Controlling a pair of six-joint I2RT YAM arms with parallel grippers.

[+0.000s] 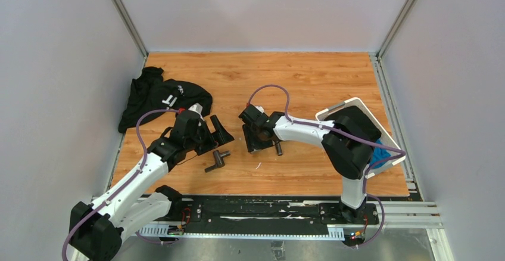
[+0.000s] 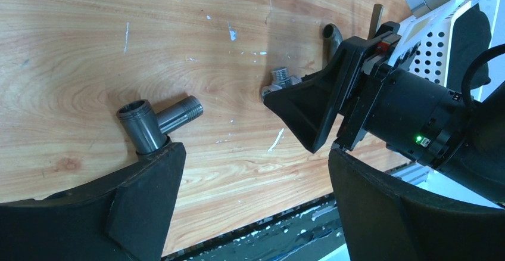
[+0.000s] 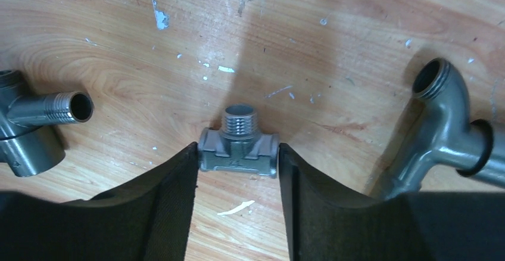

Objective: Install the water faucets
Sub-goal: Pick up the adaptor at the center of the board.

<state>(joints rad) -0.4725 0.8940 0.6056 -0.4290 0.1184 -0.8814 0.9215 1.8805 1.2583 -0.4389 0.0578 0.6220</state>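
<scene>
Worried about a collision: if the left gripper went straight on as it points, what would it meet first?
Likely the T-shaped faucet piece, lying at one fingertip of the left gripper; between its open jaws only bare table shows until the right gripper farther on. Depth is unclear.

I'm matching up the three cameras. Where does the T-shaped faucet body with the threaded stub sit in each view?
Top external: the T-shaped faucet body lies just left of and below centre.
Left wrist: it is left of centre, in the lower half.
Right wrist: it is at the far left edge, left of the tee fitting.
Shared landmark: the white scuff.
</scene>
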